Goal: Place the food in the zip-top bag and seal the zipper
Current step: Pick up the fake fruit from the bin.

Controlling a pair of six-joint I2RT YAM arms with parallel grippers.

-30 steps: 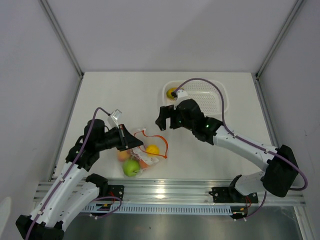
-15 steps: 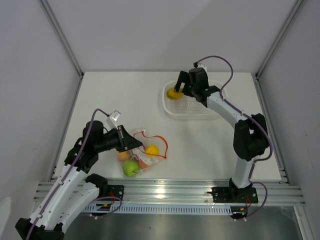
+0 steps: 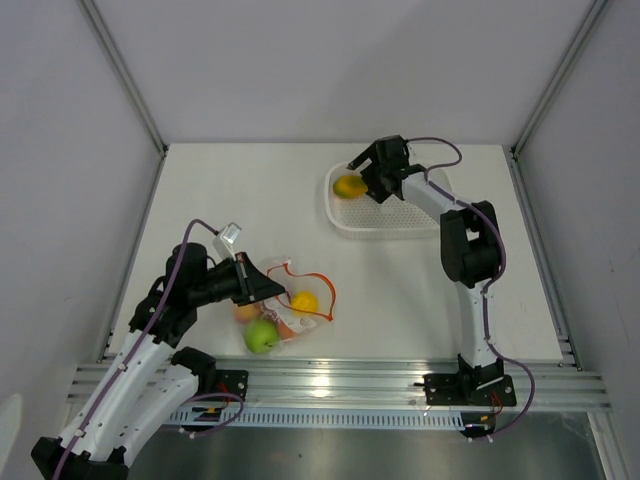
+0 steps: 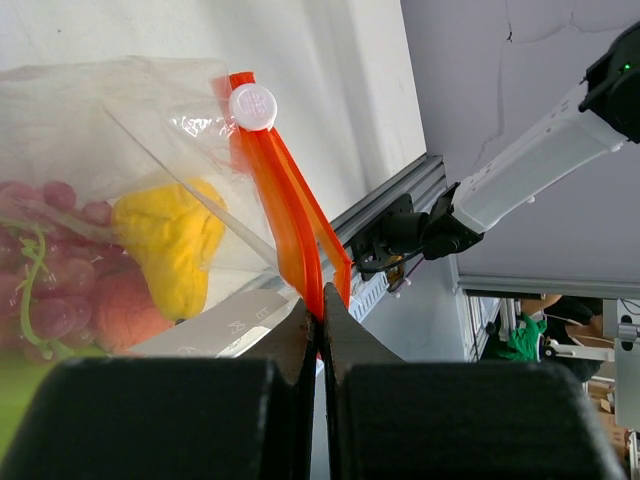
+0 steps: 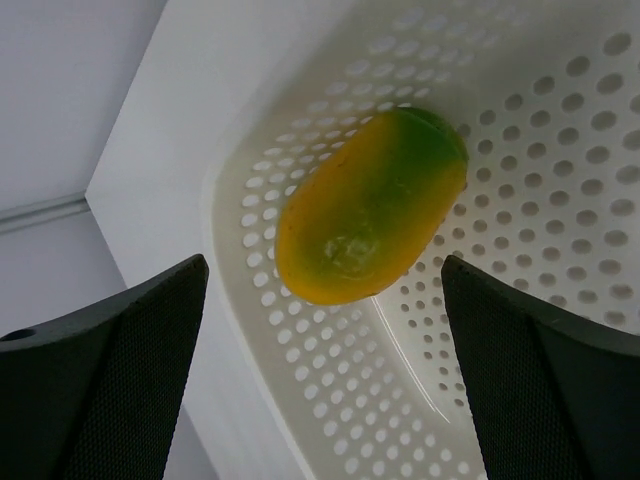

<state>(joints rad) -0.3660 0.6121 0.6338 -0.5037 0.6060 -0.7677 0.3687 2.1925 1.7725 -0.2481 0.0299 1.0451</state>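
From my feed: white table, matte, evenly lit. Pale grey walls close it in at the back, left and right. I see metal posts at the back corners. A ribbed aluminium rail runs along the near edge and catches glare.

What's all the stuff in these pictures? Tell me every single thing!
table: one, white, under everything
basket: one, white with holes, far right of the table
mango: one, orange-yellow and green, in the basket's left end
zip-top bag: one, clear, near left of the table
zipper: one, red-orange, along the bag's mouth
green apple: one, green, in the bag
yellow piece: one, yellow, in the bag by the zipper
peaches: two, orange, in the bag
grape bunch: one, dark red, in the bag
left gripper: one, black, shut on the zipper
right gripper: one, black, open above the mango
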